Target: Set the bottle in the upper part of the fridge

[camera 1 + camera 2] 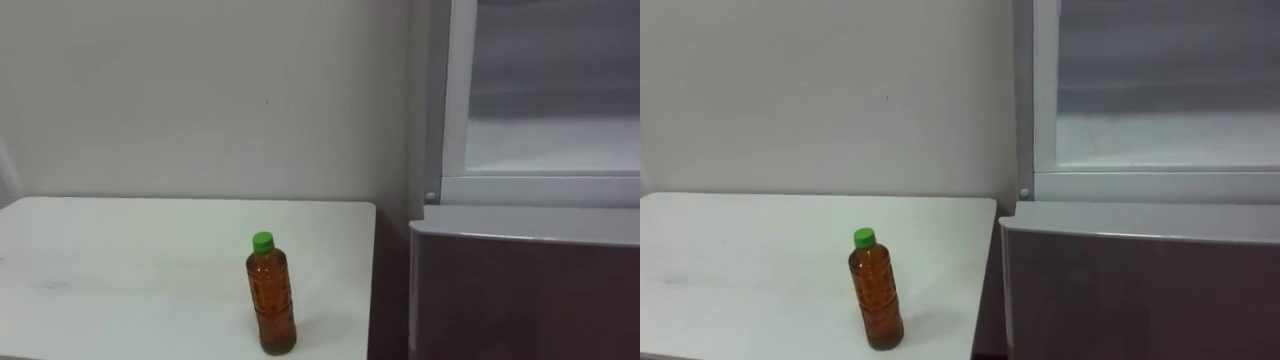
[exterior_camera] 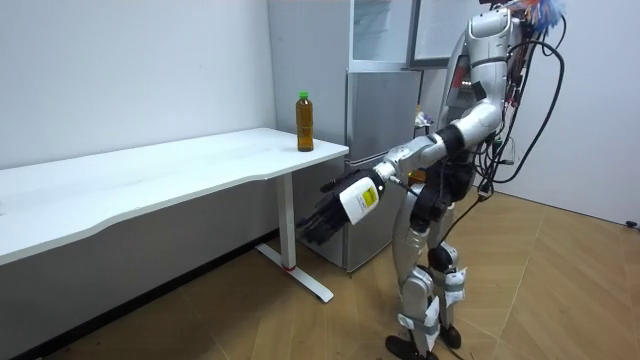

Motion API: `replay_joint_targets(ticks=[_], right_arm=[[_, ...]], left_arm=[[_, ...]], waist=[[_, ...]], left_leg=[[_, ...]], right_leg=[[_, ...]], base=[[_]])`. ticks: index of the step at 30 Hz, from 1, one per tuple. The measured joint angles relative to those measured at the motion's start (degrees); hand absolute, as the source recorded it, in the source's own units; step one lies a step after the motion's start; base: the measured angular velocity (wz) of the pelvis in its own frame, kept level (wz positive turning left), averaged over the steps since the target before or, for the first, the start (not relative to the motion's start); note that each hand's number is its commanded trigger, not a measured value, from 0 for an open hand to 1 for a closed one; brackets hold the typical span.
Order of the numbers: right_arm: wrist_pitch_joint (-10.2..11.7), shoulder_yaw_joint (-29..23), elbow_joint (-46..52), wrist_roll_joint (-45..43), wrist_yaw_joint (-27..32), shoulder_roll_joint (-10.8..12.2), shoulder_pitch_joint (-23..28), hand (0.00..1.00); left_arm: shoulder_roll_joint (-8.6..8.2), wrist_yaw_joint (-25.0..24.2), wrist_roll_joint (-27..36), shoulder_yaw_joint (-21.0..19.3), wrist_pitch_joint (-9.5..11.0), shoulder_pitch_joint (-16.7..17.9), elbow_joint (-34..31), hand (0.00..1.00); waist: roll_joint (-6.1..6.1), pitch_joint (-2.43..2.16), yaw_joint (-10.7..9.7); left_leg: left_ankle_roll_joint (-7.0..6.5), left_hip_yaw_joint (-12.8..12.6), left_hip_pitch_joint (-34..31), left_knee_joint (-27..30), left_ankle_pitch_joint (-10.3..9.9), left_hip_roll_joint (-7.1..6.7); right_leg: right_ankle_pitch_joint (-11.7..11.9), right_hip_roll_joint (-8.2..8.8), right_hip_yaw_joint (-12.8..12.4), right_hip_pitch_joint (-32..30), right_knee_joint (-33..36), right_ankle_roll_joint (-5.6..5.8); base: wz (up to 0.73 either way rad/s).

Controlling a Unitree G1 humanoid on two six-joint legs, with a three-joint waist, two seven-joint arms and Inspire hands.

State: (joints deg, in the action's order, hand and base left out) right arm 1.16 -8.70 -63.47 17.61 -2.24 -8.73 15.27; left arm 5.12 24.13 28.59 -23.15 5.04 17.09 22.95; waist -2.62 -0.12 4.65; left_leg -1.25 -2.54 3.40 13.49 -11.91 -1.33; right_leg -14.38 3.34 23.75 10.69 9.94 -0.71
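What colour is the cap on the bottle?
Green. The cap on the bottle shows best in the left eye view.

My head cameras face the table (image 1: 150,250) end and fridge (image 1: 520,290) from close by; my room camera, standing farther off, shows both side-on.

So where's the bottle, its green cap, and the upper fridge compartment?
bottle (image 1: 272,305), left eye view, amber body.
green cap (image 1: 262,241), left eye view, its side.
upper fridge compartment (image 1: 555,145), left eye view, white inner floor.

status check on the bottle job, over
Left hand open, empty, low beside table. Bottle upright on table's fridge end, untouched. Upper fridge open, nothing blocking it.
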Motion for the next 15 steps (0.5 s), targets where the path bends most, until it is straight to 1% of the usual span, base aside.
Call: replay_joint_targets(ticks=[1, 2, 3, 4, 5, 7, 8, 9, 12, 13, 15], right_arm=[[0.0, 0.0, -0.1, 0.0, -0.1, -0.1, 0.0, 0.0], [0.0, 0.0, -0.1, 0.0, -0.2, -0.1, 0.1, 0.0], [0.0, 0.0, -0.1, 0.1, -0.4, 0.0, 0.1, 0.0], [0.0, 0.0, -0.1, 0.1, -0.5, 0.2, 0.1, 0.0], [0.0, 0.0, -0.1, 0.2, -0.6, 0.2, 0.1, 0.0], [0.0, 0.1, 0.0, 0.1, -1.7, 0.0, 0.4, 0.0], [0.0, 0.1, 0.0, 0.1, -2.0, 0.0, 0.4, 0.0], [0.0, 0.1, 0.0, -0.2, -2.5, -0.1, 0.3, 0.0], [0.0, 0.3, -0.2, -1.1, -2.8, -0.5, 0.3, 0.0], [0.0, 0.5, -0.2, -1.1, -2.8, -0.5, 0.2, 0.0], [0.0, 0.7, -0.9, -0.9, -2.7, -0.5, 0.2, 0.0]], left_arm=[[0.11, -0.5, 0.0, 0.5, 0.7, 0.0, 3.0, 0.0], [0.11, -0.8, 0.0, 0.9, 0.8, 0.0, 4.6, 0.0], [0.1, -1.4, 0.1, 1.6, 0.8, 0.0, 7.7, 0.0], [0.06, -2.1, 0.1, 2.2, 0.7, 0.0, 10.4, 0.0], [0.07, -2.4, 0.1, 2.5, 0.7, 0.1, 11.7, 0.0], [0.06, -3.7, 0.0, 4.1, 0.6, 0.6, 16.5, 0.0], [0.08, -3.9, 0.0, 4.5, 0.6, 0.7, 17.5, 0.0], [0.14, -4.6, 0.0, 5.5, 0.6, 0.7, 19.9, 0.0], [0.13, -6.8, -0.3, 8.5, 0.0, 0.6, 27.0, 0.0], [0.11, -7.8, -1.3, 8.9, -0.4, 0.4, 29.9, 0.0], [0.12, -9.0, -2.0, 8.9, -0.8, 0.4, 33.4, 0.0]], waist=[[-0.24, -0.11, 0.0], [-0.34, -0.23, 0.0], [-0.3, -0.37, -0.3], [-0.03, -0.46, -0.9], [0.32, -0.61, -1.0], [0.43, -0.42, -1.1], [0.6, -0.37, -1.1], [0.87, -0.31, -1.3], [1.02, -0.25, -1.4], [1.05, -0.26, -1.4], [1.08, -0.24, -1.5]], left_leg=[[-0.11, -0.3, 0.2, -0.1, -0.1, -0.06], [-0.16, -0.3, 0.3, -0.1, -0.2, -0.08], [-0.22, -0.1, 0.3, -0.1, -0.2, -0.23], [-0.24, -0.1, 0.3, -0.2, -0.2, -0.34], [-0.24, -0.2, 0.4, -0.3, -0.2, -0.36], [-0.29, -0.5, 1.0, -0.5, -0.2, -0.38], [-0.31, -0.5, 1.1, -0.6, -0.3, -0.38], [-0.37, -0.6, 1.2, -0.8, -0.3, -0.4], [-0.57, -1.1, 1.3, -0.8, -0.6, -0.36], [-0.61, -1.4, 1.3, -0.7, -0.6, -0.34], [-0.69, -1.6, 1.2, -0.7, -0.7, -0.33]], right_leg=[[0.0, 0.09, 0.0, 0.2, -0.1, 0.14], [0.0, 0.13, 0.0, 0.3, -0.1, 0.2], [0.0, 0.25, 0.1, 0.3, 0.0, 0.29], [0.0, 0.31, 0.1, 0.4, 0.2, 0.38], [0.0, 0.33, 0.1, 0.4, 0.3, 0.4], [-0.1, 0.49, -0.5, 0.4, 0.7, 0.51], [-0.1, 0.48, -0.7, 0.4, 0.7, 0.53], [-0.1, 0.46, -1.1, 0.4, 0.6, 0.55], [-0.2, 0.46, -1.9, 0.3, 0.4, 0.67], [-0.2, 0.43, -2.1, 0.3, 0.3, 0.69], [0.0, 0.36, -2.4, 0.4, 0.0, 0.85]], base=[[0.0], [0.0], [0.0], [0.05], [0.0], [-0.1], [-0.1], [-0.07], [-0.07], [-0.07], [-0.02]])
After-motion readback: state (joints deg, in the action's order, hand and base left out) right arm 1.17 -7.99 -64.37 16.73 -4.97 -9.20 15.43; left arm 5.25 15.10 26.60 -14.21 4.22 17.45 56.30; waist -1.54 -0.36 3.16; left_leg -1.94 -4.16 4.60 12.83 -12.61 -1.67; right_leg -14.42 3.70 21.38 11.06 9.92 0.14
